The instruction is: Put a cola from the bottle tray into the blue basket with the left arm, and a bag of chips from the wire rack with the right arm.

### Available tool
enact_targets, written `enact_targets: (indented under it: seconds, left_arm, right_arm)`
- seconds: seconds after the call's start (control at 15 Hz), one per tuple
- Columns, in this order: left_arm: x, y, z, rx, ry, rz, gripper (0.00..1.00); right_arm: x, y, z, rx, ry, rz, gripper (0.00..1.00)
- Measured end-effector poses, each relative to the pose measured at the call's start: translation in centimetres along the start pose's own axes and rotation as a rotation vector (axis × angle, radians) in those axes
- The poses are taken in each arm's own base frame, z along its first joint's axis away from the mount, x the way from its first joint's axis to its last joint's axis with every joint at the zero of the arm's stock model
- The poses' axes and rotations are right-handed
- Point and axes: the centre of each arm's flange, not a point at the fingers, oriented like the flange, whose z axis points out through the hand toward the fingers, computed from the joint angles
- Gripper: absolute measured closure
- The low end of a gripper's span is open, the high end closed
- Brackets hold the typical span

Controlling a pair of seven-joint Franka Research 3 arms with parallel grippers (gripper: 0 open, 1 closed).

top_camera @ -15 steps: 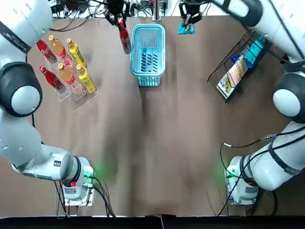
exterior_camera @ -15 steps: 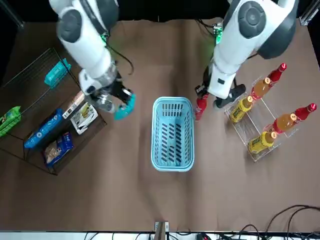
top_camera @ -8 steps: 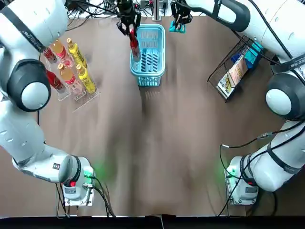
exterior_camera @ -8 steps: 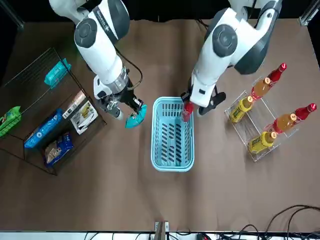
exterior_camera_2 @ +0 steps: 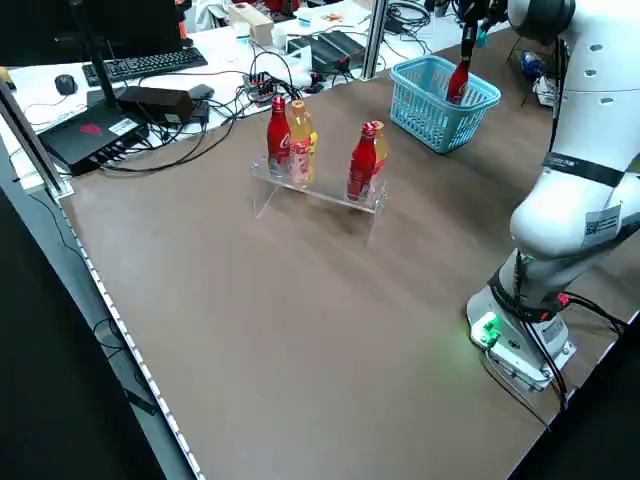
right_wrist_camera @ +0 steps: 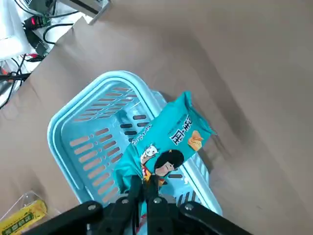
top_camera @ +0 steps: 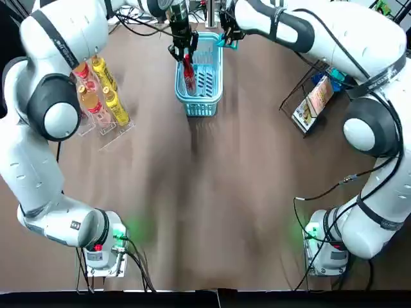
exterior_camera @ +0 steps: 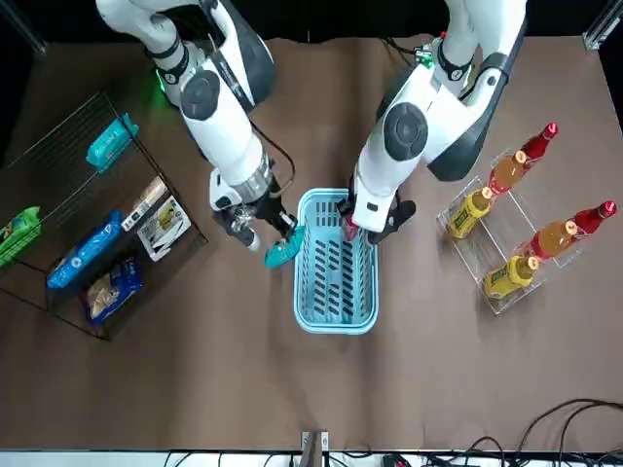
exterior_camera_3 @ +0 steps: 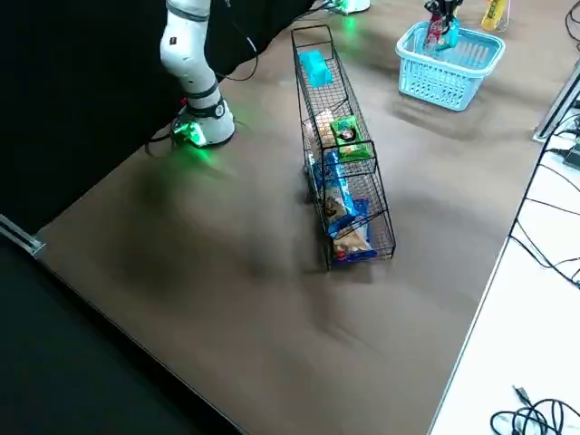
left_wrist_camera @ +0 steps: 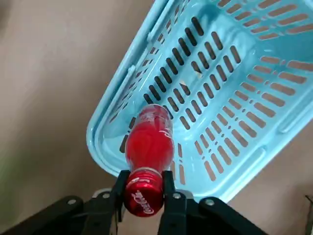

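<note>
The left hand [top_camera: 182, 46] is closed on the neck of the cola [top_camera: 188, 74], its two fingers [left_wrist_camera: 119, 188] pinching just under the cap. The red bottle hangs cap up over the inside of the blue basket [top_camera: 200, 109], close to the long wall that faces the bottle tray [top_camera: 103, 127]. Whether its base touches the basket floor I cannot tell. The right hand [top_camera: 226, 31] is shut on the top seam of the bag of chips [top_camera: 223, 42], a teal bag that dangles at the basket's opposite long rim, near the far corner, partly over the rim and partly over bare counter [top_camera: 212, 205].

Half a second ago the cola was over the tray-side rim and the chips hung clear of the basket on the rack side. Both have since moved inward, and a second ago each was farther out still.

The counter is brown. The tray holds more bottles [exterior_camera: 555, 236], red, orange and yellow, standing in two rows. The wire rack [top_camera: 308, 96] stands at the robot's right side with several bags [exterior_camera: 86, 255] in it. Past the counter's far edge a white desk [exterior_camera_2: 30, 95] carries a keyboard [exterior_camera_2: 140, 65] and cables [exterior_camera_2: 225, 110]
</note>
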Motion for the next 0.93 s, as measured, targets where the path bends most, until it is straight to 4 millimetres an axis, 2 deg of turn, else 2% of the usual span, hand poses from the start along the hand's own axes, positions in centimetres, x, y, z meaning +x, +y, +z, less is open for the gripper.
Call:
enact_targets:
  seconds: [0.07, 0.33, 0.67, 0.93]
  left_arm:
    - [0.3, 0.3, 1.7, 0.019, -0.018, -0.001, 0.68]
    - [1.1, 0.6, 4.5, 0.050, -0.049, -0.008, 0.68]
    - [1.8, 0.7, 6.9, 0.077, -0.055, -0.008, 0.68]
    - [2.1, 0.9, 8.2, 0.091, -0.051, -0.003, 0.68]
  right_arm:
    - [-0.3, -0.1, 0.9, -0.001, -0.001, 0.007, 0.92]
    - [-0.5, -0.1, 1.9, -0.009, -0.007, 0.016, 0.92]
    - [-0.9, -0.6, 5.0, 0.029, -0.030, 0.072, 0.92]
    - [-1.3, -0.8, 5.8, 0.025, -0.040, 0.082, 0.92]
